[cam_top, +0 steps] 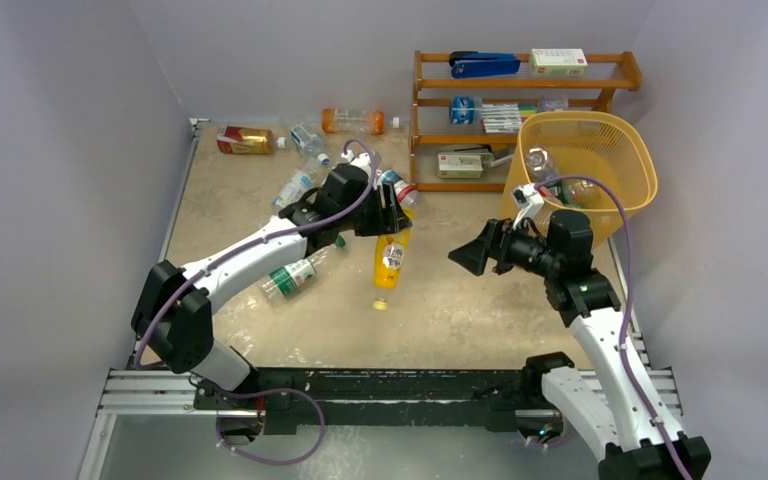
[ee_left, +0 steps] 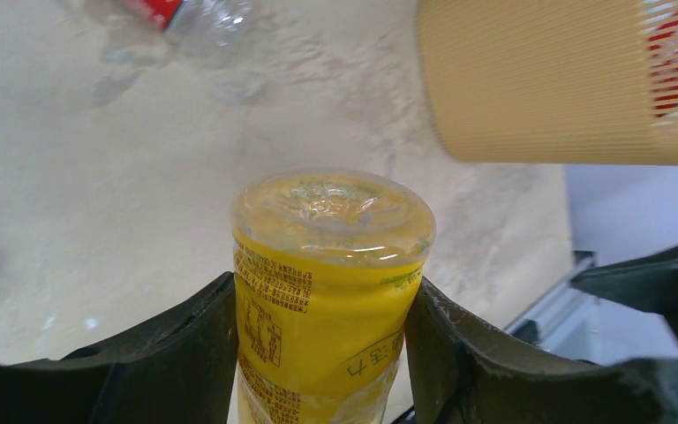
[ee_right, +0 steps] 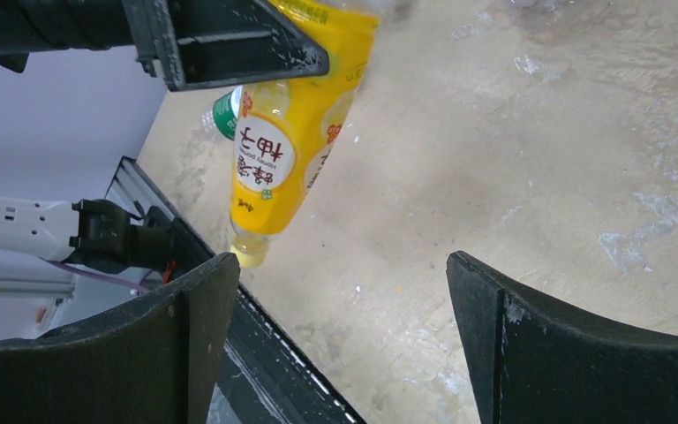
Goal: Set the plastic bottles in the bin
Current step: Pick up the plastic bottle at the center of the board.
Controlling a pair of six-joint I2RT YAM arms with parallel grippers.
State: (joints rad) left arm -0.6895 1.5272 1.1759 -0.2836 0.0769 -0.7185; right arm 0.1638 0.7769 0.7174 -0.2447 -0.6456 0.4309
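Observation:
My left gripper is shut on a yellow bottle and holds it above the table's middle, cap end down. In the left wrist view the bottle's base sits between my fingers. My right gripper is open and empty, pointing left toward the bottle, which also shows in the right wrist view. The yellow-orange bin stands at the right rear with clear bottles inside. More bottles lie on the table: a green-labelled one, clear ones, an amber one and an orange one.
A brown wooden shelf rack stands at the back with a blue stapler, white boxes and pens. A metal rail runs along the near edge. Grey walls enclose the table.

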